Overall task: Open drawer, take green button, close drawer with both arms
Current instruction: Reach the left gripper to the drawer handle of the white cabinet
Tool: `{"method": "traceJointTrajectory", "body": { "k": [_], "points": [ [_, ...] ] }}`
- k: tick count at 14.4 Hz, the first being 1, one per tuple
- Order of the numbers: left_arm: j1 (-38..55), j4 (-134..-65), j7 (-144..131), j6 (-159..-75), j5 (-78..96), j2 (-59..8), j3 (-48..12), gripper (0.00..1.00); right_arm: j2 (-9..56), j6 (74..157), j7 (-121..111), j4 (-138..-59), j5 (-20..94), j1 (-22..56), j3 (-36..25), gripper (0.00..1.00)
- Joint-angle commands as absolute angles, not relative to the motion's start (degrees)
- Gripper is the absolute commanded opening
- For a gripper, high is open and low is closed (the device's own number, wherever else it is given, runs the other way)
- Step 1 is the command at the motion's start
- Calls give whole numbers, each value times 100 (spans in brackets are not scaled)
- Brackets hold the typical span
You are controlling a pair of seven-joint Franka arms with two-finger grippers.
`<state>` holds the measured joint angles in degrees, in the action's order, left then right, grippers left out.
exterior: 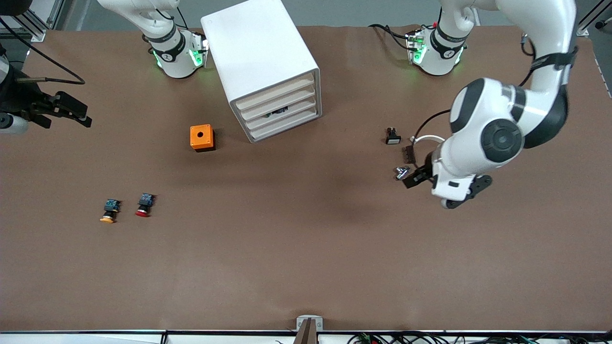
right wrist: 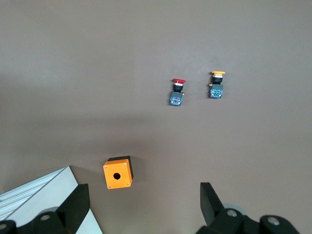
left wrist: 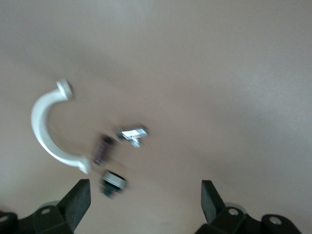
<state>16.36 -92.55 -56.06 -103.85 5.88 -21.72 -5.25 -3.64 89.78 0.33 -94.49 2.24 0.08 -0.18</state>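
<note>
The white cabinet [exterior: 260,57] stands between the two arm bases, and its cream drawer fronts [exterior: 279,107] all sit flush and shut. The green button is hidden. My left gripper [exterior: 442,187] hangs open over small parts at the left arm's end of the table; in its wrist view the left gripper [left wrist: 145,200] holds nothing. My right gripper [exterior: 76,112] is up in the air at the right arm's end of the table. In its wrist view the right gripper [right wrist: 144,202] stands open and empty, high above the orange box [right wrist: 118,173] and a cabinet corner [right wrist: 34,195].
An orange box [exterior: 202,137] with a round hole sits beside the cabinet. A red-capped button [exterior: 144,204] and a yellow-capped button [exterior: 110,210] lie nearer the front camera. Under the left gripper lie a white curved clamp [left wrist: 44,131], a metal piece [left wrist: 132,134] and a white-faced dark part [left wrist: 113,181].
</note>
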Motion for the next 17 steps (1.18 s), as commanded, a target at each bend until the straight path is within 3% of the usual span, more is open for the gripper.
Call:
{"method": "traceJointTrajectory", "body": {
  "k": [1, 7, 11, 14, 17],
  "points": [
    [1968, -9062, -7279, -10389, 983, -2522, -501, 100, -483, 8956, 26, -9484, 193, -9, -18, 100],
    [2689, -8965, -10752, -10354, 2386, -3321, -571, 100, -106, 8894, 35, -9343, -351, 17, -27, 100],
    [3093, -8956, -11258, -10362, 3715, -3831, -580, 100, 149, 9149, -44, -9325, -333, -9, -26, 100],
    [3155, -8973, -11776, -10354, 4918, -4209, -589, 99, 711, 9272, -44, -9185, -334, -131, -61, 100],
    [3480, -8965, -12653, -10336, 5133, -4481, -589, 74, 791, 9281, -158, -9167, -369, -299, -62, 100]
  ]
}}
